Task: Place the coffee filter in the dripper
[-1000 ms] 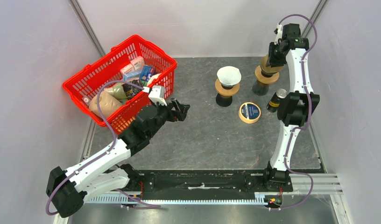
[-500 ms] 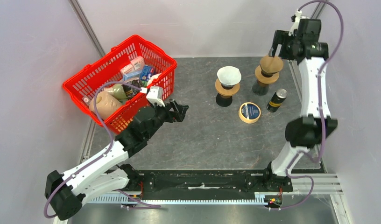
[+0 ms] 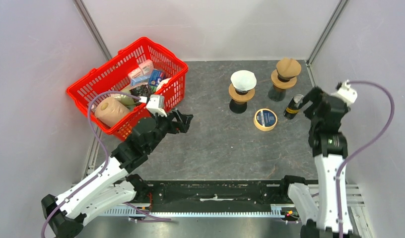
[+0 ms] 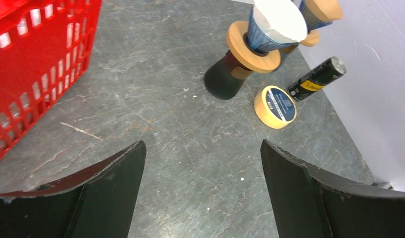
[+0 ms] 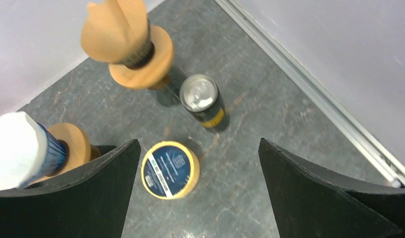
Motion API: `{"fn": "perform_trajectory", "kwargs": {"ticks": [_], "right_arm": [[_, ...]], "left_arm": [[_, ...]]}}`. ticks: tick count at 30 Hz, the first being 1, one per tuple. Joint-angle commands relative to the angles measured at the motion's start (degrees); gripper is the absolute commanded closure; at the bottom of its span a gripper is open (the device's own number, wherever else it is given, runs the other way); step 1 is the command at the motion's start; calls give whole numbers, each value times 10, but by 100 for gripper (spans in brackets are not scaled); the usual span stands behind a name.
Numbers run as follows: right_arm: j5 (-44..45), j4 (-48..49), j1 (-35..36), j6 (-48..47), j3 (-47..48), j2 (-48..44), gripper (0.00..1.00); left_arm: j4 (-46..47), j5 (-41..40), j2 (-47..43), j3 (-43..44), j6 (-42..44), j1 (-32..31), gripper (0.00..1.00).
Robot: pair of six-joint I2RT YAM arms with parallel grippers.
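Withdrew right gripper point(image 3: 307, 101) from dripper point(image 3: 284, 80) and opened jaws wide; left coffee filter point(image 3: 287, 65) seated in it, now ahead-left of gripper. Drew left gripper point(image 3: 182, 121) back slightly.

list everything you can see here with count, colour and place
basket: 1, red, far left
paper roll: 1, tan, in the basket
small boxes: several, mixed colours, in the basket
middle dripper: 1, tan collar, far middle
white filter: 1, white, in the middle dripper
corner dripper: 1, tan collar, far right
brown filter: 1, brown, in the corner dripper
tape roll: 1, yellow, near the drippers
can: 1, black, right of tape roll
table: 1, grey
left gripper: 1, black, open
right gripper: 1, black, open
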Motion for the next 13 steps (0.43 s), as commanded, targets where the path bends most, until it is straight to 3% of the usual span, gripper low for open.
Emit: {"fn": "perform_trajectory", "kwargs": {"ticks": [1, 13], "right_arm": [[41, 32, -1, 43, -85, -104, 3], [35, -24, -1, 43, -107, -125, 3]], "left_arm": [[-39, -58, -23, 14, -11, 2, 8], [-76, -101, -49, 6, -20, 2, 7]]}}
